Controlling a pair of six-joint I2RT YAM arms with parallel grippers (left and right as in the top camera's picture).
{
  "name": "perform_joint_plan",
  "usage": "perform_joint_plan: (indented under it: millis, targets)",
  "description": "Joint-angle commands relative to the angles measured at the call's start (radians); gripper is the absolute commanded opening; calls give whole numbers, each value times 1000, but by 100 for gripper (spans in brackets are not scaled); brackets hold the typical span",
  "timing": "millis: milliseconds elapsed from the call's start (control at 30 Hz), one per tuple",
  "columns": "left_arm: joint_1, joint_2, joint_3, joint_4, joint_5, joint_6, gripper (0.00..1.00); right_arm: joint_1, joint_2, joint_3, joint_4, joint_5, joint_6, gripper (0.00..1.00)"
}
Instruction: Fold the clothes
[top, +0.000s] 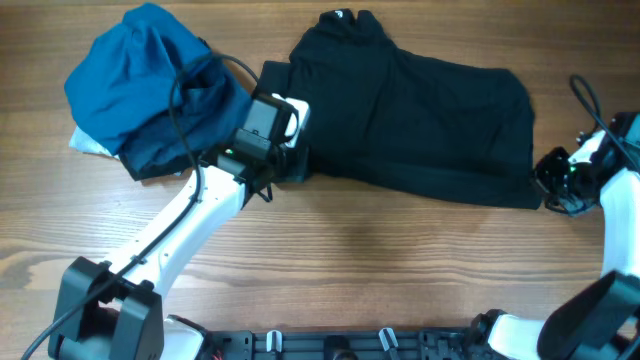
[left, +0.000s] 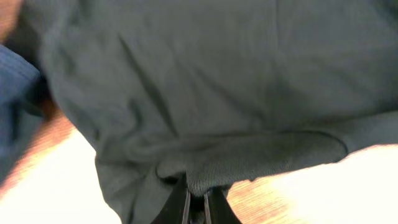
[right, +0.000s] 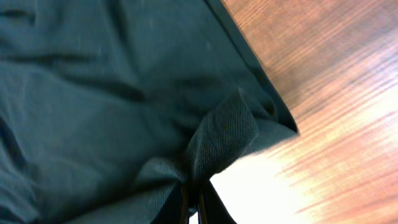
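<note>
**Shirt.** The black shirt (top: 410, 120) lies spread on the far middle of the tabletop (top: 380, 280). One of its sleeves is at the far edge and its body runs off to the right. The cloth is not flat: loose creases cross the middle. Its left edge lies just beside a blue bundle (top: 150, 85). Whether the two touch cannot be told.

**Step in hand (judged).** The near long edge is held at both ends, which suits a first fold carrying that edge over toward the far one. To do it well:
- Raise both ends together and level.
- Keep the edge taut between them so the middle does not sag or drag.
- Lay edge on edge squarely.
- Keep the left end clear of the bundle.
- Let go only once the cloth rests on itself.

**Left claw** (left: 198, 208). It is fully closed at the shirt's near left end. Its fingers are pinched on a rolled fold of hem, with bare tabletop showing beneath.

**Right claw** (right: 193, 205). It is fully closed at the near right corner, holding a small bunched tuck of cloth that puckers up from the tips.

**Risk (judged).** Both bites are small and close to the edge, so a quick or uneven lift could pull the fabric free.
</note>
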Motion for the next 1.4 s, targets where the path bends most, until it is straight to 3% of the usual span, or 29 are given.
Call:
perform_joint_plan:
  millis: [0,200,233,267,300,333,500,600,700,767,800,833,933,1067,1133,1233,1367]
  targets:
    - [68,23,14,113,-6,45,4,8,67,18,64,-8,46,4]
    - [94,137,14,289,82,17,6,8,102,18,135,-8,84,4]
    - [94,153,14,311,82,8,16,8,106,18,140,-7,94,4]
    - [96,169,14,336,79,-11,47,8,109,18,145,-7,94,4]
    - [101,179,14,349,76,-23,88,8,113,18,149,-7,94,4]
    - [111,179,14,340,54,-40,100,8,113,18,153,-6,94,4]
    - [193,134,35,66,68,-45,100,8,113,18,149,19,92,4]
    - [174,136,25,-57,168,70,96,8,113,18,148,24,93,4]
    - [79,147,5,-46,65,169,86,8,113,18,152,24,93,4]
    - [11,164,4,-23,-93,173,83,8,113,18,151,24,93,4]
    - [-39,194,4,7,-196,173,75,8,113,18,151,24,93,4]
    - [-58,216,4,18,-238,172,68,8,113,18,151,24,93,4]
    - [-74,267,4,34,-303,172,59,8,113,18,151,24,93,4]
    - [-74,309,5,105,-363,172,24,8,113,18,151,34,93,4]
    - [-74,292,19,91,-418,171,11,7,113,18,143,122,93,4]
    - [-69,248,55,16,-492,172,8,3,113,18,121,242,121,4]
    - [-54,207,62,56,-498,176,11,3,113,18,113,314,124,4]
